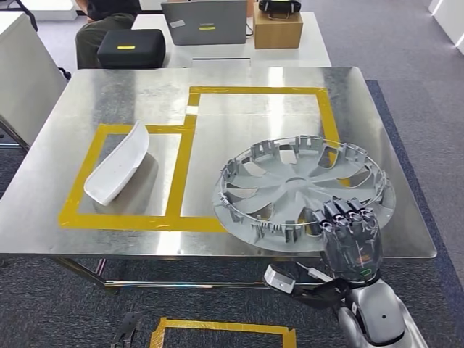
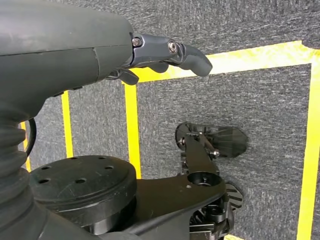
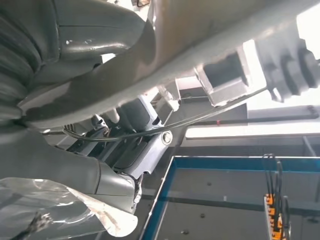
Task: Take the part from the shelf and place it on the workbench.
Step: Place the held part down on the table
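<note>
The part is a grey wheel cover (image 1: 295, 185), lying inside up over the right side of the metal workbench (image 1: 230, 123), across the larger yellow-taped zone. My right hand (image 1: 350, 235) grips its near rim at the bench's front edge, dark fingers curled over the rim. I cannot tell whether the cover rests fully on the surface. Seen close in the right wrist view, the cover's rim (image 3: 211, 30) runs across with my right hand (image 3: 124, 145) wrapped around it. My left hand (image 2: 170, 55) hangs over the carpet, fingers stretched out and holding nothing.
A white curved shell part (image 1: 117, 165) lies in the left taped zone. Behind the bench stands a white table with a black case (image 1: 131, 47), a laptop (image 1: 205, 22) and a cardboard box (image 1: 278, 27); a person (image 1: 101, 25) sits there. Yellow tape (image 1: 224, 330) marks the floor.
</note>
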`<state>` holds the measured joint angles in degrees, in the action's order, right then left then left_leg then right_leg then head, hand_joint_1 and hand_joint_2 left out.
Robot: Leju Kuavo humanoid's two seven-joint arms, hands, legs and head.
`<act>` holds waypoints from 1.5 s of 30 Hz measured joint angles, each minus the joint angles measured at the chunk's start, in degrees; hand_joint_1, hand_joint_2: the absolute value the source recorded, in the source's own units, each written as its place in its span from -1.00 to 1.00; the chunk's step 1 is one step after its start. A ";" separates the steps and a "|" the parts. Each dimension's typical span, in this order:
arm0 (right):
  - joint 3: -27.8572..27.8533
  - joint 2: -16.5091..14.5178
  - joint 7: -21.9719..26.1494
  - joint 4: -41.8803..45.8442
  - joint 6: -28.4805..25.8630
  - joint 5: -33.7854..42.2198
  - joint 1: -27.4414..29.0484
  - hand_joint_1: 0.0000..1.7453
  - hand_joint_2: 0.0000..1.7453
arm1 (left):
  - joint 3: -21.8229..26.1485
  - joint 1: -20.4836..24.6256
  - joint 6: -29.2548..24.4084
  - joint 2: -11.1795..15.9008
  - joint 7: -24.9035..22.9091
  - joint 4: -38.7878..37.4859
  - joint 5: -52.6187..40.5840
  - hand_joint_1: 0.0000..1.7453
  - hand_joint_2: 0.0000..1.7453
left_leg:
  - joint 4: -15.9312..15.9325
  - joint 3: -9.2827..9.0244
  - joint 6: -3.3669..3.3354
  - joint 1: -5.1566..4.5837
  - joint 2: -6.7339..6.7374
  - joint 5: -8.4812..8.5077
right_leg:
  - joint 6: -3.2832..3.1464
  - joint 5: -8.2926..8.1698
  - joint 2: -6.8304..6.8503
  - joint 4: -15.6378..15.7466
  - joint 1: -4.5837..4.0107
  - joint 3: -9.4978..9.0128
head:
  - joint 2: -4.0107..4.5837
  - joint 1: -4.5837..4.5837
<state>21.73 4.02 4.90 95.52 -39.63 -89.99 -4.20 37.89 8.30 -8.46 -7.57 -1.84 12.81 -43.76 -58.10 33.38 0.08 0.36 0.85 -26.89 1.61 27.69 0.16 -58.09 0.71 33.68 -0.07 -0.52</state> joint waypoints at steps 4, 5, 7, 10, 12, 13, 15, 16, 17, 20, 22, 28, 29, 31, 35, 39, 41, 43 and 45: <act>0.22 0.48 -0.77 -0.86 0.00 0.00 -0.28 1.00 1.00 | -0.02 0.00 0.00 0.03 0.00 0.00 -0.01 -1.00 1.00 | 0.00 0.00 -0.01 0.00 0.00 -0.01 | 0.00 0.00 -0.01 0.00 0.00 0.00 | 0.00 0.01; 0.37 0.68 -1.63 -1.15 0.00 0.00 -0.48 1.00 1.00 | -0.02 0.01 0.01 0.03 0.00 0.00 -0.02 -1.00 1.00 | 0.00 0.00 -0.01 0.00 0.00 -0.01 | 0.00 0.00 -0.01 0.00 0.00 0.01 | 0.00 0.01; 0.81 1.28 -4.33 -1.98 0.00 0.00 -1.11 1.00 1.00 | -0.03 0.00 0.07 0.03 0.00 0.00 -0.08 -1.00 1.00 | 0.00 0.00 -0.01 0.00 0.00 -0.01 | 0.00 0.00 0.00 0.00 -0.01 0.01 | 0.00 0.01; 1.34 2.49 -8.50 -3.98 0.00 0.00 -2.44 1.00 1.00 | -0.04 -0.01 0.22 0.03 0.00 0.00 -0.13 -1.00 1.00 | 0.00 0.01 -0.01 0.00 0.00 -0.01 | 0.00 0.00 0.00 0.00 0.00 0.00 | 0.00 -0.01; 1.31 3.16 -9.86 -5.75 0.00 0.01 -3.37 1.00 1.00 | -0.04 -0.03 0.28 0.06 0.00 0.00 -0.14 -1.00 1.00 | 0.00 0.00 -0.01 0.00 0.00 -0.01 | 0.00 -0.01 -0.03 0.00 0.00 0.00 | 0.00 0.00; 1.08 3.34 -10.01 -6.75 0.00 0.07 -3.83 1.00 1.00 | -0.04 -0.03 0.31 0.08 0.00 0.00 -0.14 -1.00 1.00 | -0.01 0.00 -0.01 0.00 0.01 -0.01 | 0.00 -0.02 -0.03 0.00 0.00 0.00 | 0.00 0.00; 0.03 3.48 -9.61 -8.91 0.00 0.26 -4.65 1.00 1.00 | -0.03 -0.05 0.34 0.12 0.00 0.00 -0.16 -1.00 1.00 | -0.03 0.01 -0.02 0.00 0.00 -0.01 | 0.00 -0.03 0.00 0.00 0.00 0.00 | 0.00 0.00; -0.74 3.51 -9.33 -9.99 0.00 0.36 -5.03 1.00 1.00 | -0.03 -0.08 0.35 0.14 0.00 0.00 -0.17 -1.00 1.00 | -0.03 0.02 -0.02 0.00 0.00 -0.01 | 0.00 -0.03 0.02 0.00 0.00 0.00 | 0.00 0.00; -1.58 3.56 -9.16 -11.10 0.00 0.37 -5.48 1.00 1.00 | -0.02 -0.11 0.35 0.15 0.00 0.00 -0.21 -1.00 1.00 | -0.04 0.03 -0.02 0.00 -0.01 -0.01 | 0.00 -0.03 0.03 0.00 0.00 0.01 | 0.00 0.00; -3.84 3.98 -10.17 -14.38 0.00 0.21 -7.17 1.00 1.00 | -0.02 -0.13 0.35 0.21 0.00 0.00 -0.43 -1.00 1.00 | -0.04 0.04 -0.02 0.00 0.00 -0.01 | 0.00 -0.03 0.03 0.00 0.00 0.02 | 0.00 -0.01; -4.66 4.78 -11.73 -16.71 0.00 0.15 -8.55 1.00 1.00 | -0.02 -0.20 0.35 0.26 0.00 -0.01 -0.50 -1.00 1.00 | -0.05 0.05 -0.02 0.00 0.00 -0.01 | 0.00 -0.03 0.01 0.00 0.00 0.03 | 0.00 0.00; -4.82 7.43 -16.99 -24.38 0.00 0.14 -13.25 1.00 1.00 | -0.02 -0.39 0.34 0.53 -0.01 -0.02 -0.67 -1.00 1.00 | -0.09 0.06 -0.03 -0.01 0.00 -0.02 | 0.01 -0.03 0.03 0.00 0.01 0.03 | 0.00 0.00; -4.72 7.71 -17.57 -25.29 0.00 0.14 -13.83 1.00 1.00 | -0.02 -0.42 0.33 0.56 -0.03 -0.02 -0.75 -1.00 1.00 | -0.09 0.06 -0.03 -0.01 0.00 -0.02 | 0.01 -0.04 0.03 0.00 0.01 0.03 | 0.00 0.01; -4.64 8.12 -17.73 -27.02 0.00 1.04 -14.94 1.00 1.00 | -0.02 -0.40 0.26 0.59 -0.12 -0.02 -1.03 -1.00 1.00 | -0.09 0.06 -0.03 0.00 0.00 -0.02 | 0.01 -0.04 0.02 0.00 0.00 0.03 | 0.00 0.00; -7.38 6.85 -11.06 -29.50 0.00 9.60 -16.77 1.00 1.00 | -0.03 -0.35 0.02 0.60 -0.54 -0.02 -1.73 -1.00 1.00 | -0.08 0.07 -0.03 0.00 0.01 -0.01 | 0.01 -0.04 -0.01 -0.01 0.00 0.02 | 0.00 -0.01; -11.47 2.35 -3.32 -33.76 0.02 18.96 -20.40 1.00 1.00 | -0.25 0.00 -0.18 0.56 -1.07 0.00 -2.58 -1.00 1.00 | -0.07 0.04 0.00 0.01 0.08 0.01 | 0.01 -0.07 -0.11 -0.01 -0.02 0.03 | 0.00 0.00; -11.85 0.61 -1.78 -35.17 0.08 20.57 -22.02 1.00 1.00 | -0.44 0.12 -0.20 0.55 -1.15 -0.01 -2.97 -1.00 1.00 | -0.07 0.04 0.01 0.01 0.08 0.03 | 0.00 -0.08 -0.10 -0.02 -0.02 0.04 | 0.00 0.00; -11.85 -0.76 -0.95 -36.11 0.13 21.20 -23.32 1.00 1.00 | -0.56 0.16 -0.20 0.55 -1.22 -0.02 -3.24 -1.00 1.00 | -0.07 0.04 0.01 0.02 0.08 0.03 | -0.01 -0.09 -0.10 -0.02 -0.03 0.05 | 0.00 0.01; -11.75 -1.88 -0.20 -36.80 0.16 21.70 -24.33 1.00 1.00 | -0.72 0.20 -0.20 0.54 -1.22 -0.01 -3.48 -1.00 1.00 | -0.07 0.05 0.02 0.02 0.07 0.03 | -0.01 -0.09 -0.06 -0.02 -0.03 0.05 | 0.00 0.01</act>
<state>9.98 2.14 4.70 58.72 -39.47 -68.28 -28.53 37.17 8.51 -8.66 -7.04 -3.06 12.80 -47.23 -58.17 33.43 0.10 0.38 0.92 -26.86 1.60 27.61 0.10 -58.11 0.68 33.73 -0.07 -0.51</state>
